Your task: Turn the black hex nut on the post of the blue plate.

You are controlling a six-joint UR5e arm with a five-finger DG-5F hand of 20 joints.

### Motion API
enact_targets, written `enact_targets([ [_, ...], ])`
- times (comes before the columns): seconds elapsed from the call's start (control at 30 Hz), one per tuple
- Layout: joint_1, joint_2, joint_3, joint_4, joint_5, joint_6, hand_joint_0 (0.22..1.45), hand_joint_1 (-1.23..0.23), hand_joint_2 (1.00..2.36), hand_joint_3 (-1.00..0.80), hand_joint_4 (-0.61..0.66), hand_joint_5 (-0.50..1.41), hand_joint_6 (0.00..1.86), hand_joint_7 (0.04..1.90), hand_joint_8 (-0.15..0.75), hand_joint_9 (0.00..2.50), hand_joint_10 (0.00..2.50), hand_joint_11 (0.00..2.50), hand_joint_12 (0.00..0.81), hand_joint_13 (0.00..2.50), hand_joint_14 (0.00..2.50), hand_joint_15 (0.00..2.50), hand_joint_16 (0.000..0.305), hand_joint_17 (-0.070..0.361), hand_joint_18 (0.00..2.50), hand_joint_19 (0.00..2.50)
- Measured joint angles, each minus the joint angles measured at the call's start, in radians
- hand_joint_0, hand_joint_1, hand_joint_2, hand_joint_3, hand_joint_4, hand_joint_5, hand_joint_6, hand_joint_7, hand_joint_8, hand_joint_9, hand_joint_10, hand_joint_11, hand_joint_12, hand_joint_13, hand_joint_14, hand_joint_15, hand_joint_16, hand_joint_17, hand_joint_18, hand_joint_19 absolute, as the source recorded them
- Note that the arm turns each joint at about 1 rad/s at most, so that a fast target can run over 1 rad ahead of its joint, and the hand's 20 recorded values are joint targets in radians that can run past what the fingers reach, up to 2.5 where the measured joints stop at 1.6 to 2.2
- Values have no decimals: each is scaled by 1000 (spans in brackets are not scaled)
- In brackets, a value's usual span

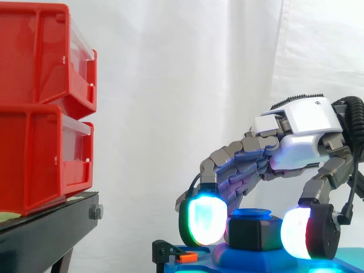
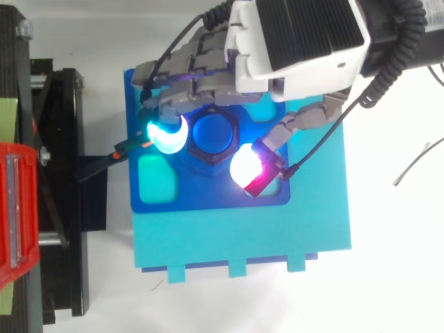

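Observation:
The black hex nut [image 1: 256, 234] [image 2: 202, 155] sits on the round blue post [image 2: 214, 132] of the blue plate [image 2: 208, 198]. My hand [image 1: 301, 131] [image 2: 298, 41] arches over it from the right. Its fingers are curled down around the nut. A cyan-glowing fingertip [image 1: 203, 220] [image 2: 168, 136] rests against the nut's left side. The thumb's white and red pad [image 1: 298, 233] [image 2: 248, 168] presses its other side, so the nut is pinched between them. The hand covers the far edge of the plate in the top view.
The plate lies on a lighter cyan base [image 2: 243, 239]. An orange and black clip [image 1: 186, 257] [image 2: 128, 146] sticks out at the plate's left edge. Two stacked red bins [image 1: 40, 114] stand on a black stand [image 1: 45, 227] to the left.

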Motion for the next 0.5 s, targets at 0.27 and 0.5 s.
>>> enact_targets([
  [0.27,0,0,0,1,0,0,616,-940,1000,-500,245,-266,503,1010,253,246,4,123,372,422,7,178,50,112,599,385],
  [0.5,0,0,0,1,0,0,594,-930,1000,-500,238,-268,503,995,253,228,3,118,375,415,7,183,50,113,583,399],
])
